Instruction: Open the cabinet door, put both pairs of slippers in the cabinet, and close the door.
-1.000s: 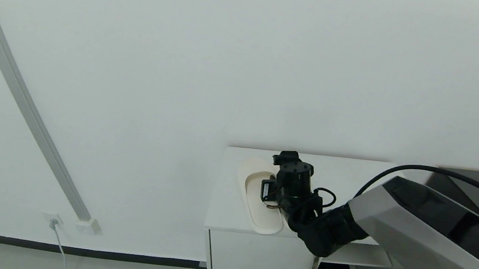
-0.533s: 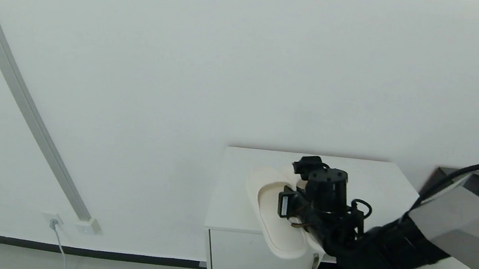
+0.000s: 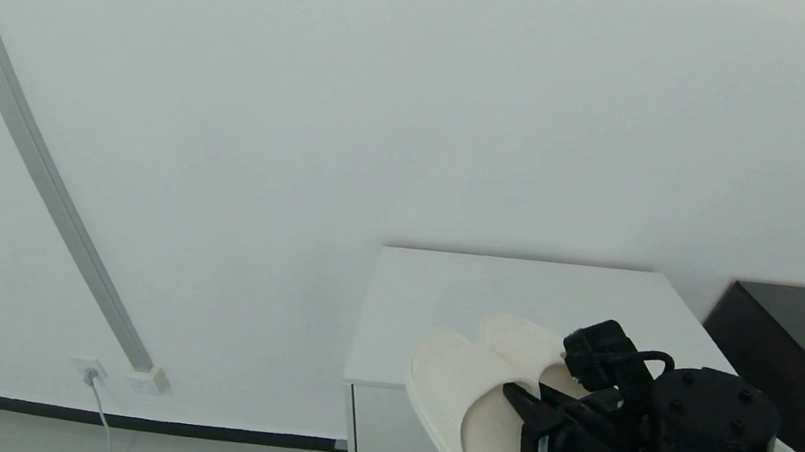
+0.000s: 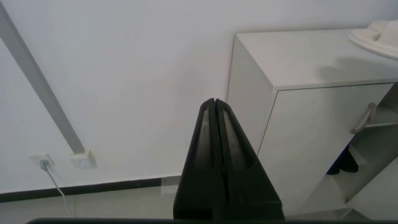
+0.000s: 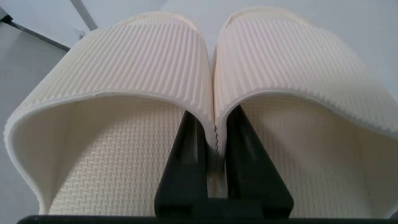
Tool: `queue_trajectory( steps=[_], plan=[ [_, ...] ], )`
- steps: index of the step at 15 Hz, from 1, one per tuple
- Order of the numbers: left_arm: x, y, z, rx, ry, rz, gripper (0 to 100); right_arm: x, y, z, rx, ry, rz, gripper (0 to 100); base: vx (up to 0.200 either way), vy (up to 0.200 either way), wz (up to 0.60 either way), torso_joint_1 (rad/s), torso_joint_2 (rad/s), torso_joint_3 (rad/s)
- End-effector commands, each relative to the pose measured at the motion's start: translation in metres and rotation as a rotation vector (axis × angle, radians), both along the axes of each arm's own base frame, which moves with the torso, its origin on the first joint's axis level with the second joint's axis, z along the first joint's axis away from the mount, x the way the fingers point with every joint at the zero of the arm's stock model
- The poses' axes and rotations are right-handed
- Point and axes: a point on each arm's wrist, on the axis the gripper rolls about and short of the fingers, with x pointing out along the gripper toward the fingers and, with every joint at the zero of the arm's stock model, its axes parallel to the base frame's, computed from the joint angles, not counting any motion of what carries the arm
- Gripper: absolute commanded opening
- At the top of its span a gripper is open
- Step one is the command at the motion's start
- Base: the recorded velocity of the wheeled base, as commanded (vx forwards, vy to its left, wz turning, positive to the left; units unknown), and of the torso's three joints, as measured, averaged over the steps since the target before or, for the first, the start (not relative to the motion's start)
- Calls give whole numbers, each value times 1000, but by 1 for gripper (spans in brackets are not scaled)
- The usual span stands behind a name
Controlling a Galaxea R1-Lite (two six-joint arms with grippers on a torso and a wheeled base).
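My right fingers (image 5: 186, 155) are pinching shut on the pair of cream ribbed foam slippers (image 5: 143, 68), holding it over the white cabinet (image 4: 298, 56). My left fingers (image 4: 208, 143) are hanging closed, empty. The cabinet is standing open, dark slippers (image 4: 344, 163) lying inside; I judge stowing this pair and closing up are remaining.

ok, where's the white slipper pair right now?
Head view, lower right: the white slipper pair is clamped side by side in the right end effector, crossing the front edge of the white cabinet top.
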Motion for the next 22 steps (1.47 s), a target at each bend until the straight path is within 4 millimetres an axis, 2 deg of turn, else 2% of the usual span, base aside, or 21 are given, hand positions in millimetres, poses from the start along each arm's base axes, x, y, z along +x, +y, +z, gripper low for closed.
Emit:
queue_trajectory(
  steps=[1, 9, 21, 22],
  plan=[
    [0, 0, 0, -2, 3, 1, 0, -7, -4, 6, 15, -13, 10, 0, 0, 0, 0, 0, 0, 0],
    [0, 0, 0, -2, 1, 0, 0, -7, 0, -7, -20, 18, 20, 0, 0, 0, 0, 0, 0, 0],
    [0, 0, 0, -5, 2, 1, 0, -10, 0, -10, -34, 24, 24, 0, -200, 0, 0, 3, 2, 3],
    [0, 0, 0, -5, 2, 0, 0, -10, 0, -10, -34, 24, 24, 0, 0, 0, 0, 0, 0, 0]
  ],
)
